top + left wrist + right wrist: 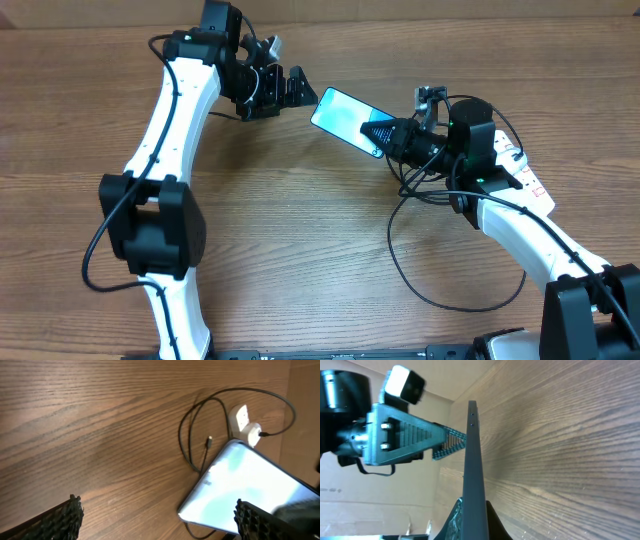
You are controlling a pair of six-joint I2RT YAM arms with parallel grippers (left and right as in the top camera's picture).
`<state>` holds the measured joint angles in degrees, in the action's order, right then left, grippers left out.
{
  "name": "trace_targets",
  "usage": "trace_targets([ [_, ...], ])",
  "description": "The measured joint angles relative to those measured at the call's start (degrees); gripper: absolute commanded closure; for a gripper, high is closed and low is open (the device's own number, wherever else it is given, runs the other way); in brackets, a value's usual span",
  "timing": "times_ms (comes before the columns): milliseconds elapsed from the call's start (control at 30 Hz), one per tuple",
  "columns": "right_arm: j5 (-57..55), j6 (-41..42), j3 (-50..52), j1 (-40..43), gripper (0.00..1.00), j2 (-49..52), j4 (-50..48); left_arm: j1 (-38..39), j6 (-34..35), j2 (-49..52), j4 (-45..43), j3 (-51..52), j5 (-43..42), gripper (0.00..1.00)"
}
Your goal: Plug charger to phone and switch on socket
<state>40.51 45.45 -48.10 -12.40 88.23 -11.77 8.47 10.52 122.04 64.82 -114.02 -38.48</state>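
My right gripper is shut on one end of the phone and holds it above the table, lit blue screen up. The right wrist view shows the phone edge-on between the fingers. My left gripper is open by the phone's free end; in the left wrist view the phone's corner lies between the spread fingers. The charger's black cable loops on the table, its connector tip loose beside the phone. The socket is mostly in view beside my right arm.
A white block with the black cable running to it lies beyond the phone in the left wrist view. My left gripper shows in the right wrist view, with cardboard behind it. Bare wooden tabletop lies between the arms.
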Motion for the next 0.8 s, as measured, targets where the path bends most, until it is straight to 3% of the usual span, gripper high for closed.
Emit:
trace_targets([
  [167,1.27,1.84,-0.02,0.02,0.96,0.00,-0.55,-0.59,-0.94,-9.64,-3.85,7.76,0.42,0.00],
  [367,0.72,5.57,-0.13,0.00,0.96,0.00,-3.15,-1.84,1.49,-28.70,-26.12,33.11,0.42,0.00],
  [500,-2.25,10.32,-0.22,-0.55,0.96,0.00,-4.02,-1.64,11.89,-35.93,-52.00,51.71,0.09,0.00],
  [533,-3.98,12.13,-0.22,-1.22,0.96,0.00,-4.55,-0.87,16.79,-36.41,-62.90,57.64,0.02,0.00],
  [567,-4.72,13.03,-0.22,-1.60,0.96,0.00,-5.01,-0.42,18.84,-36.41,-65.68,59.54,0.02,0.00],
  [700,-10.16,18.12,-0.33,-4.94,0.96,0.00,-6.49,3.50,32.39,-34.91,-92.17,69.18,1.57,0.00],
  [800,-13.03,21.24,-0.33,-6.71,0.96,0.00,-7.30,5.27,41.57,-31.89,-101.79,70.53,2.34,0.00],
])
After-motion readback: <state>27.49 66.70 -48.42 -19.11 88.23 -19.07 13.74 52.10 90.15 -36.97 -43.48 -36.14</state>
